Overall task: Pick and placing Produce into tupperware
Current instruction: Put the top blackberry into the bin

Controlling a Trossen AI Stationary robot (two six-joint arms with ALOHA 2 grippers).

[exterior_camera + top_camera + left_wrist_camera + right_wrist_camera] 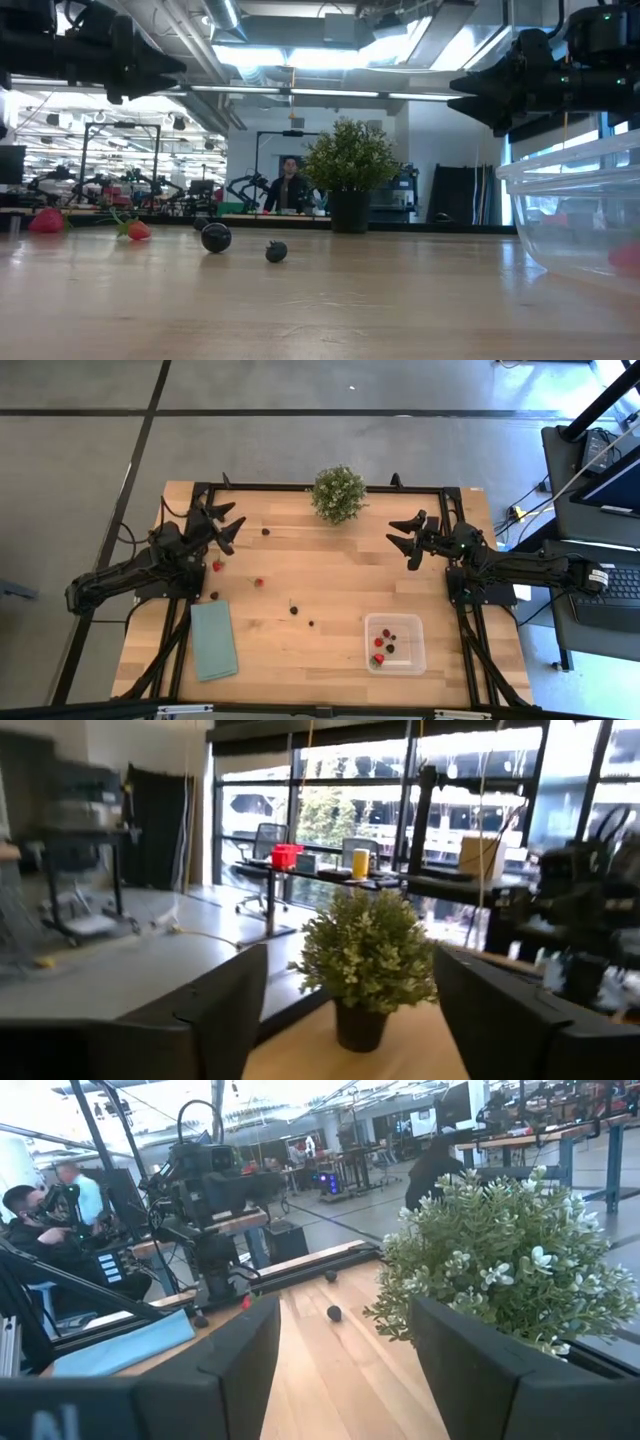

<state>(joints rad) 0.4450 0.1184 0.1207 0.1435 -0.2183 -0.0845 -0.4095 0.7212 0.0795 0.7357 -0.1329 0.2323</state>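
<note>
The produce lies loose on the wooden table: red berries (217,565) (259,582) and dark berries (265,531) (293,610) (310,624). The low view shows a red berry (138,230) and a dark berry (216,237). The clear tupperware (394,643) stands near the table's near right corner and holds several red and dark berries (378,658). My left gripper (228,520) hovers open above the far left part of the table. My right gripper (405,532) hovers open above the far right part. Both are raised well off the table in the low view, the left gripper (180,68) and the right gripper (455,90).
A bushy green potted plant (337,493) stands at the middle of the far edge. A flat teal cloth (213,640) lies near the near left corner. Bare wood lies between the two arms. A person (290,185) is in the room beyond the table.
</note>
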